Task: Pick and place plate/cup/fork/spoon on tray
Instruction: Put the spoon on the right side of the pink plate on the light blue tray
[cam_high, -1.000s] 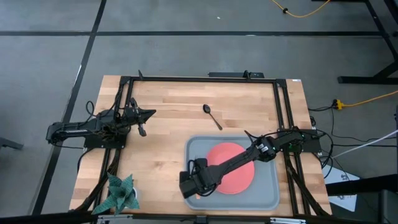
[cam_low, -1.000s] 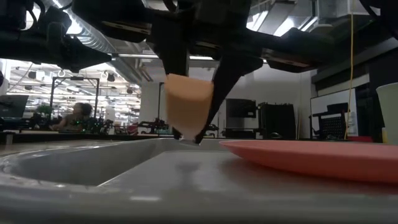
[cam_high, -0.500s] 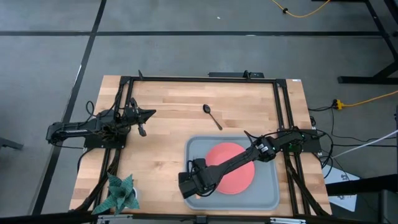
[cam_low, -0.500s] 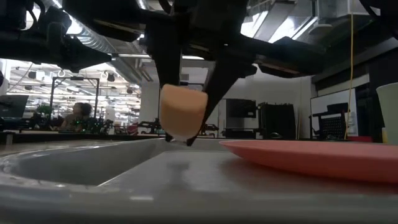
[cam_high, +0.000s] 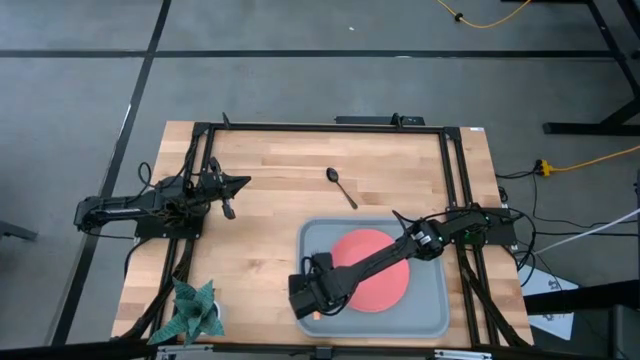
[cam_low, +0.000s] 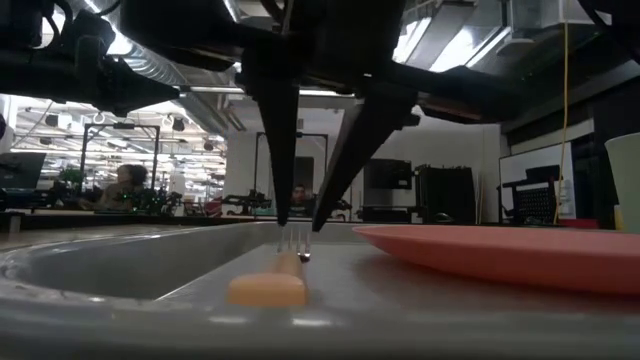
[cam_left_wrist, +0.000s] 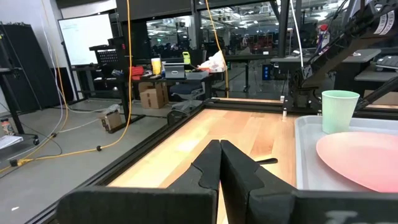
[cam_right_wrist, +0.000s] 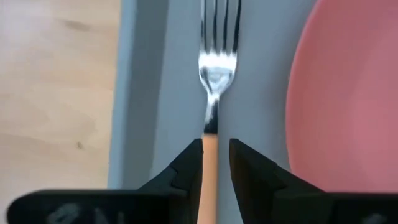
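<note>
The grey-blue tray (cam_high: 432, 322) lies at the table's near right. The coral plate (cam_high: 375, 270) lies flat in it. The fork (cam_right_wrist: 211, 93) lies flat on the tray floor left of the plate, its orange handle (cam_low: 268, 289) toward the near edge. My right gripper (cam_low: 298, 224) is open just above it, one finger on each side of the handle (cam_right_wrist: 210, 155). The pale green cup (cam_left_wrist: 340, 111) stands upright on the tray by the plate. The dark spoon (cam_high: 341, 187) lies on the wood beyond the tray. My left gripper (cam_left_wrist: 219, 163) is shut and empty at the table's left.
A teal star-shaped plant (cam_high: 192, 310) stands at the near left corner. Black frame rails (cam_high: 320, 127) run along the table's far edge and both sides. Bare wood (cam_high: 260, 240) lies between my left arm and the tray.
My right gripper has opened and let go of the fork. The fork was standing tipped up in the fingers with its tines on the tray floor. It has now fallen flat on the tray, handle toward the near edge.
</note>
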